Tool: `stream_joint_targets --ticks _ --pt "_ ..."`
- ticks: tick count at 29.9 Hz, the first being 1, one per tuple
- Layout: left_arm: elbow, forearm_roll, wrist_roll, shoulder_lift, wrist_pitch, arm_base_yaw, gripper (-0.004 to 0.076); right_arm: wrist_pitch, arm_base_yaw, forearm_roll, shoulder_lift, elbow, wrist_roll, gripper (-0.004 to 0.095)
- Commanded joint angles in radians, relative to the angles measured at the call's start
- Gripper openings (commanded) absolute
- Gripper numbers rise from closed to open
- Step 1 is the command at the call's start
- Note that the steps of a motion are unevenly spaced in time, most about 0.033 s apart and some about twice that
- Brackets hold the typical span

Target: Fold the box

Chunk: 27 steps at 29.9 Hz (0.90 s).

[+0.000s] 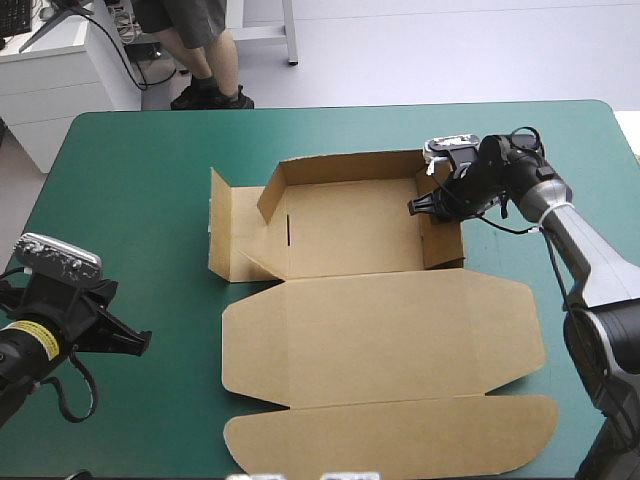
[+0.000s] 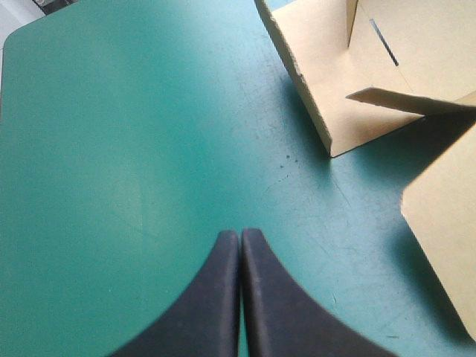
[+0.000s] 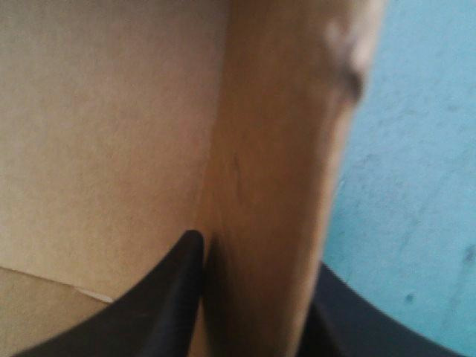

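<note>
- The box (image 1: pixel 370 330) lies mid-table, half made: a tray at its far end and the lid (image 1: pixel 385 345) flat toward the near edge, so the whole sheet runs far to near.
- On the tray, the far wall (image 1: pixel 350 165) and right wall (image 1: pixel 441 240) are up. The left wall (image 1: pixel 228 235) is splayed outward and not yet tucked (it looks like the loose end of the job).
- The right gripper (image 1: pixel 420 207) reaches in from the right, over the right wall's far end, and straddles that wall with open fingers.
- In its wrist view, one black finger sits inside the tray and the other outside. The brown board (image 3: pixel 282 163) stands between them, nearly closing the gap.
- The relation that matters: the wall runs near to far, the fingers straddle it across that line, and the tray floor lies just left of the gripper. My guess is that any tuck or press goes leftward and down into the tray.
- The left gripper (image 1: pixel 135 342) hangs over the near-left of the teal-green cover (image 1: pixel 130 180), fingers pressed together into one point (image 2: pixel 240 234), holding nothing.
- The box lies ahead and to the right of it, well apart. Its wrist view shows the splayed left wall (image 2: pixel 327 74) and a lid edge beyond bare cover.
- Of the two, the left gripper is the nearer to that open left wall, so I'd expect that side to fall to it.
</note>
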Motion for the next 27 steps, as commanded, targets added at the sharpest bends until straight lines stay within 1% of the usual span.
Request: stream_joint_targets --ticks 1,3,4,9,13,17,22,27 --pt "-0.023 0.024 -0.012 0.0 -0.057 0.004 -0.0009 0.007 0.001 0.017 -0.063 -0.051 -0.01 0.0603" --pt "-0.023 0.024 -0.012 0.0 -0.057 0.004 -0.0009 0.022 0.001 0.016 -0.079 -0.064 -0.008 0.0674" --pt "-0.023 0.024 -0.012 0.0 -0.057 0.004 -0.0009 0.028 0.001 0.016 -0.095 -0.065 -0.008 0.0681" --pt "-0.023 0.024 -0.012 0.0 -0.063 0.004 -0.0009 0.042 0.001 -0.002 -0.201 -0.065 -0.008 0.0675" --pt "-0.023 0.024 -0.012 0.0 -0.063 0.004 -0.0009 0.073 0.001 -0.036 -0.312 -0.065 -0.008 0.0675" --pt "-0.023 0.024 -0.012 0.0 -0.059 0.004 -0.0009 0.116 0.001 -0.045 -0.392 -0.065 -0.008 0.0676" --pt "-0.023 0.024 0.0 0.0 -0.057 0.004 -0.0009 0.129 0.001 -0.073 -0.416 -0.065 -0.004 0.0677" --pt "-0.023 0.022 0.007 0.0 -0.055 0.004 -0.0009 0.11 0.001 -0.088 -0.37 -0.065 0.016 0.0677"
